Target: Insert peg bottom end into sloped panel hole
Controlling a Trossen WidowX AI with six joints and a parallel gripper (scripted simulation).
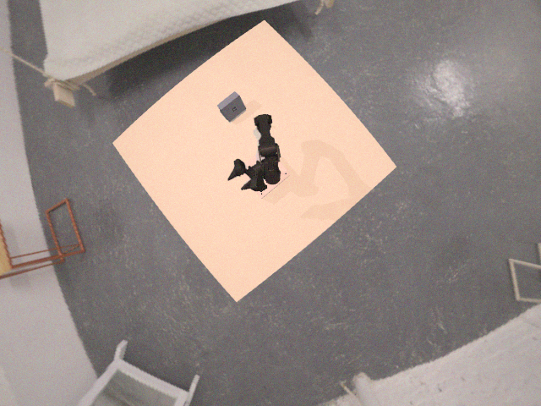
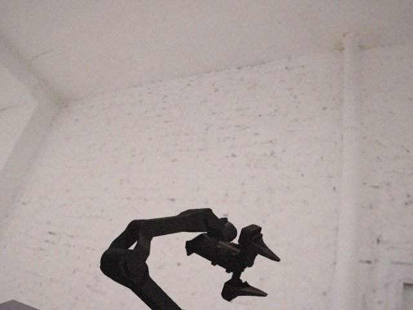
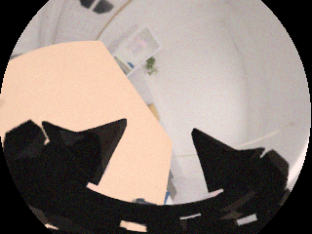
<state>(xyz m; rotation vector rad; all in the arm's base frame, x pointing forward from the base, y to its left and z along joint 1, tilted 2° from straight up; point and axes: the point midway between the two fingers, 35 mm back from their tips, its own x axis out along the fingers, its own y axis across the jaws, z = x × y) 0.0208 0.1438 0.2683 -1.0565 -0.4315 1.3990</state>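
The grey sloped panel [image 1: 226, 109] stands on the table in the top view, above and left of the arm. Its face shows one small, dark-edged, squarish hole [image 1: 234, 109]. I cannot make out the peg in any view; the arm covers part of the table just right of and below the panel. My gripper [image 1: 235, 184] [image 2: 273, 277] [image 3: 160, 127] is wide open with nothing between its fingers. It hangs raised, away from the panel, on the lower-left side of the arm in the top view.
The arm [image 1: 268, 150] [image 2: 166, 225] is folded above its base on the peach table top [image 1: 174, 174]. A small pale patch shows beside the arm in the top view; I cannot tell what it is. A grey corner [image 2: 13, 305] shows at the bottom left of the exterior view.
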